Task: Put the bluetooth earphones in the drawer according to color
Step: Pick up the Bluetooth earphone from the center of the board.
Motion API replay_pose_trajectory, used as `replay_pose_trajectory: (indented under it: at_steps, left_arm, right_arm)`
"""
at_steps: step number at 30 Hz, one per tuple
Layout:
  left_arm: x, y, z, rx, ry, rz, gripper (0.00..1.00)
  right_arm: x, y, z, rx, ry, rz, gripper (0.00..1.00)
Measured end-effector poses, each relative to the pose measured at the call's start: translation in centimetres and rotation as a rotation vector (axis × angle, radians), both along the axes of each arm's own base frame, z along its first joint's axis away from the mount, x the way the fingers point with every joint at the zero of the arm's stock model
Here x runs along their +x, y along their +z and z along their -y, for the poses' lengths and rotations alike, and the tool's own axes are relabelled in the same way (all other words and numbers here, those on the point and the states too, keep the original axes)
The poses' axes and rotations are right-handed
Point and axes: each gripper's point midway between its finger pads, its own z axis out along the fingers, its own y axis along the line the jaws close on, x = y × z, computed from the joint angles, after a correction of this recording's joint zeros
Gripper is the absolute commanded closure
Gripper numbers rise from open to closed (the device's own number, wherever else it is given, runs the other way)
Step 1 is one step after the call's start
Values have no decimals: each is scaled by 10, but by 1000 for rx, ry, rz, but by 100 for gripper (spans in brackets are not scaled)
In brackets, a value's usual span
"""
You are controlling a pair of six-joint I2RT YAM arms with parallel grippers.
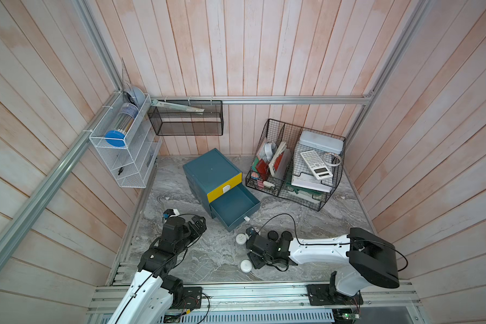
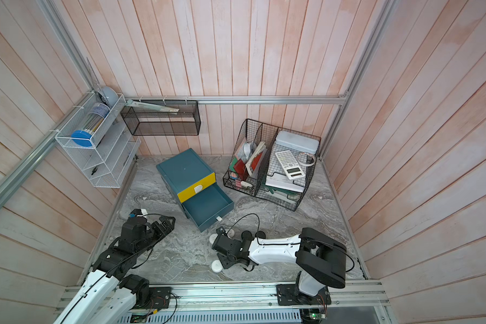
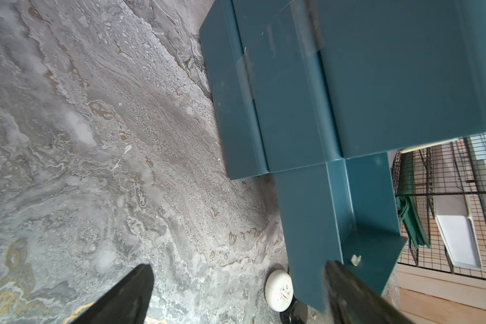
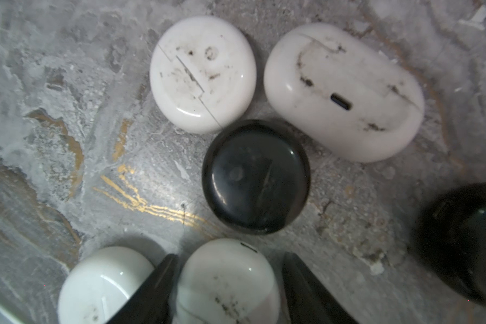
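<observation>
- The left gripper (image 3: 239, 265) hung over bare desk (image 3: 96, 140) beside the teal chest (image 1: 211, 171). Its jaws were spread wide, with nothing in them or touching them.
- The teal drawer (image 1: 235, 206) under the yellow front was pulled out and looked empty in both top views, so the drop spot seemed ready.
- The earphone cases lay loose on the desk just in front of that drawer, clustered under the right arm. One of them was a black case (image 4: 256, 176).
- The right gripper (image 4: 230, 255) was down over a pale case (image 4: 227, 286), one finger on each side, jaws partway spread. I couldn't tell whether it was pinching the case or only bracketing it.
- My take: this was the grab. Keep the case centred and squeeze square across it, because a glossy rounded shell will probably squirt out of an off-centre pinch.
- A white case (image 4: 101, 283) sat right against the outside of one finger, so I'd lift straight up before swinging over.
- Pink or white? Too washed out to call.
</observation>
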Motion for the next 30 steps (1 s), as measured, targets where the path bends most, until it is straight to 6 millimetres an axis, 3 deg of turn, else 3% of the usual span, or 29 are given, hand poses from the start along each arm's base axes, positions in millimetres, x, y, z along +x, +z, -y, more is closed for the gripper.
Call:
replay_pose_trajectory:
  at_steps: [6,16,19,24,30]
  left_arm:
    - [0,0,0,0,-1,0,0]
    - [0,0,0,0,-1,0,0]
    - [0,0,0,0,-1,0,0]
    - [0,0,1,0,-3,0,0]
    - [0,0,6,0,-25,9,0]
  right_arm:
    - [-3,1,0,-14,-7,-7,52]
    - [1,10,11,-48,-44,-26,57]
    - [17,34,7,4,-82,2,57]
    - [51,98,-8,176,-151,102,58]
    - [98,161,-5,397,-224,202,60]
